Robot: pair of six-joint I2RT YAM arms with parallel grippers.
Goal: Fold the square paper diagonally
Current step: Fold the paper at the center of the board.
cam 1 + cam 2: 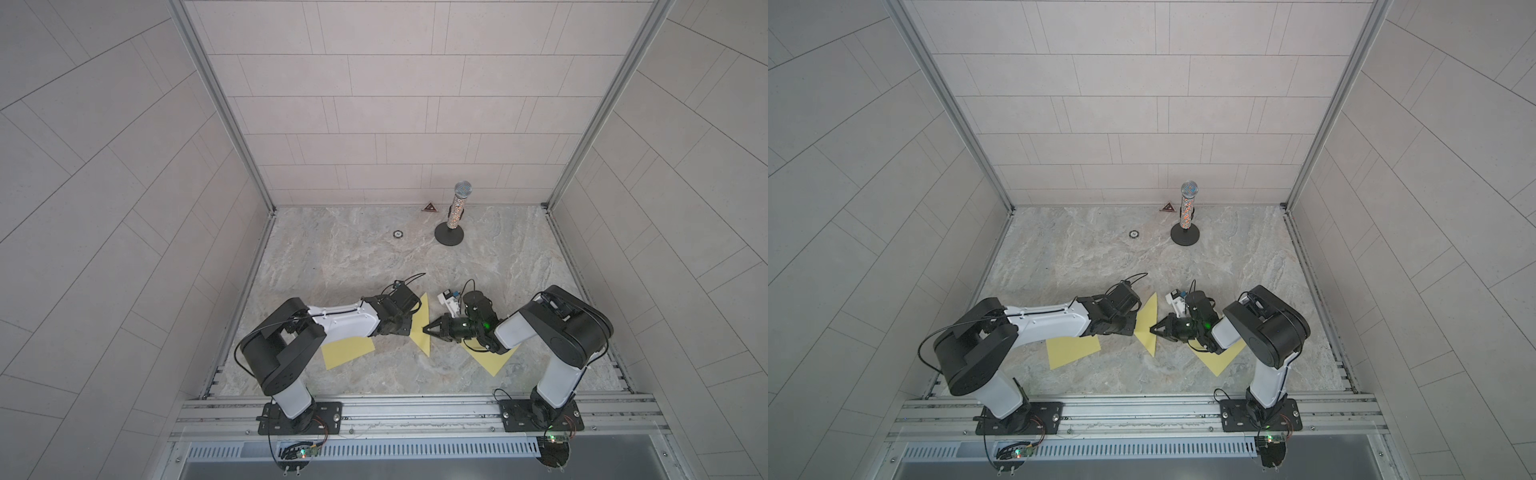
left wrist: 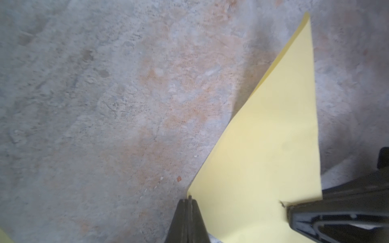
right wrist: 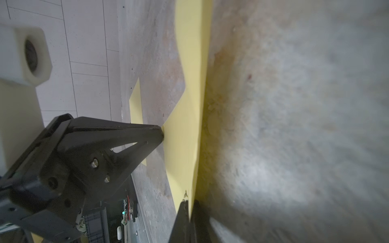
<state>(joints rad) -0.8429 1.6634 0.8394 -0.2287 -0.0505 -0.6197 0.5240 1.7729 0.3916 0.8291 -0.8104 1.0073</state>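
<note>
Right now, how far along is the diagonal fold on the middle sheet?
Done: middle paper already reads as a triangle. In hand: right gripper shut on its long folded edge, left gripper shut at the opposite corner. Left: that edge looks slightly lifted in the right wrist view, so probably press the crease flat, then release.

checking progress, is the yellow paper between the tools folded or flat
Folded: middle paper shows as a triangle in both top views; the left wrist view shows two layers at its edge.
</note>
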